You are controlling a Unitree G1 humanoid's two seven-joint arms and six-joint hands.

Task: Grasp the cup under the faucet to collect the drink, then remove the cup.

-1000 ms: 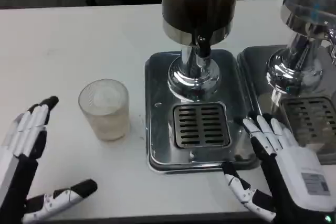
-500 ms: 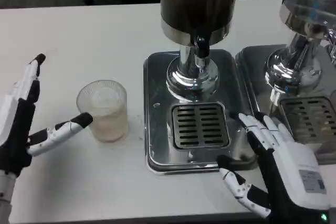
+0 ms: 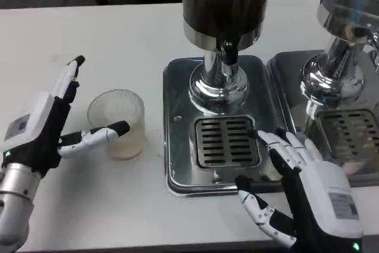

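Left hand (image 3: 44,128) spread wide around ribbed translucent plastic cup (image 3: 118,122) for grasp; right hand (image 3: 311,191) open, empty, waiting by steel drip tray (image 3: 177,146).

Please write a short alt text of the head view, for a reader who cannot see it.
The robot's left hand reaches, fingers spread, around a clear cup on the white table, left of a drink dispenser. The right hand rests open at its drip tray.

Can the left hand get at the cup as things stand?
Probably yes. The left hand is open beside the cup, thumb in front, other fingers spread behind-left; bare table lies between them.
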